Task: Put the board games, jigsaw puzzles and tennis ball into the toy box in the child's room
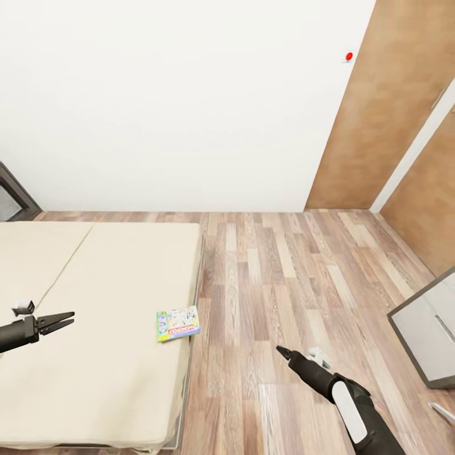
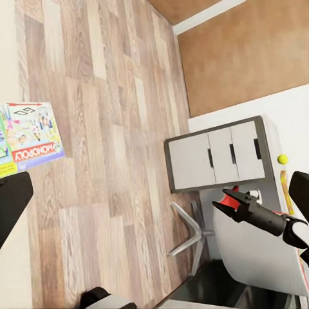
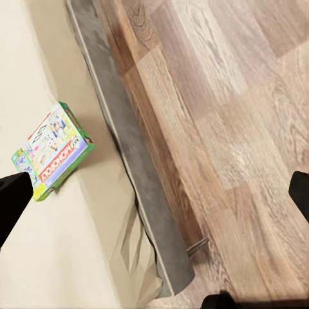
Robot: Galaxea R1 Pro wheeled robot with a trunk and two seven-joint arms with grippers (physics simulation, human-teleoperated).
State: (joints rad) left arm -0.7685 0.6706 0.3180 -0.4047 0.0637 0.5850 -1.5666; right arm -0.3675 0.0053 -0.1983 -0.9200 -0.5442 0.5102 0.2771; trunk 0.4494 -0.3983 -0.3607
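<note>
One board game (image 1: 178,323) lies flat near the bed's (image 1: 107,278) edge, between both arms, long axis roughly crosswise, the empty, parted left claw (image 1: 63,321) slightly farther than the right claw (image 1: 281,351), whose state I cannot tell.

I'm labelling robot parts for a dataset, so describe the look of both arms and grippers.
Both arms are matte black. The left gripper ends in two slim pointed black fingers, with a small white-grey block behind it. The right gripper tapers to a dark tip; its forearm carries a long white panel. From the left wrist, its fingers look red-tinged.

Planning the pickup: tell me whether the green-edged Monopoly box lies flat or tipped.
Flat: the green-edged Monopoly box lies cover-up on the beige mattress, near its edge.
</note>
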